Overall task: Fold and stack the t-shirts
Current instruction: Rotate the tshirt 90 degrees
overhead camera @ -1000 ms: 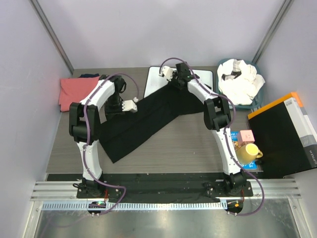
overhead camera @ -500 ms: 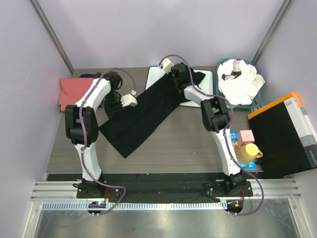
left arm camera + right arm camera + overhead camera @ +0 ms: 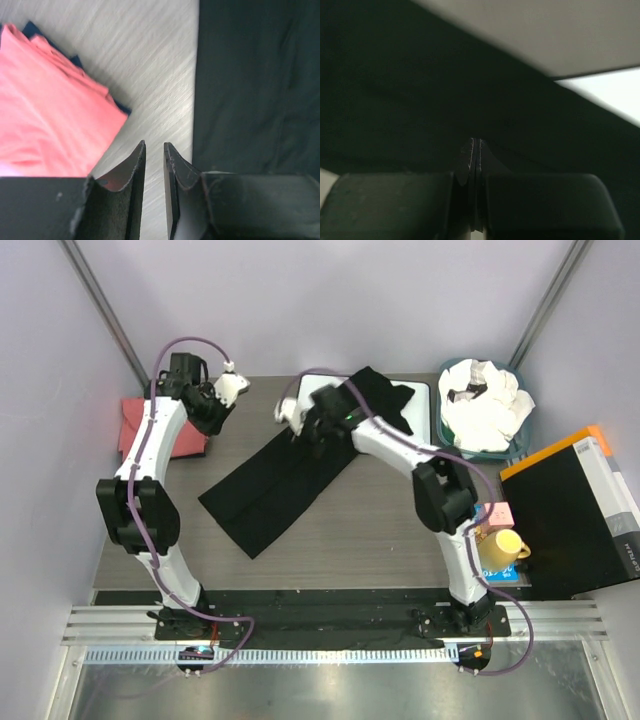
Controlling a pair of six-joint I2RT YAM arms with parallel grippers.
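Note:
The black t-shirt [image 3: 290, 480] lies as a long strip slanting from the table's middle up onto the white board [image 3: 418, 418]. My right gripper [image 3: 292, 412] is at the strip's upper left edge. In the right wrist view its fingers [image 3: 476, 143] are shut above the dark cloth [image 3: 420, 90]. My left gripper [image 3: 232, 386] is at the back left, apart from the black shirt and beside the folded coral-pink t-shirt [image 3: 150, 425]. In the left wrist view its jaws [image 3: 154, 148] stand slightly open and empty over bare table, with the coral shirt [image 3: 45, 110] on the left and the black shirt [image 3: 250, 75] on the right.
A teal basket [image 3: 480, 453] at the back right holds white t-shirts [image 3: 485, 400]. A black box with an orange edge [image 3: 570, 510], a pink box [image 3: 497, 513] and a yellow cup [image 3: 503, 545] stand at the right. Dark blue cloth [image 3: 75, 60] peeks from under the coral shirt.
My left gripper let go of the black shirt's edge and swung to the back left corner. My right gripper moved left along the shirt, off the board. The shirt shifted toward the back.

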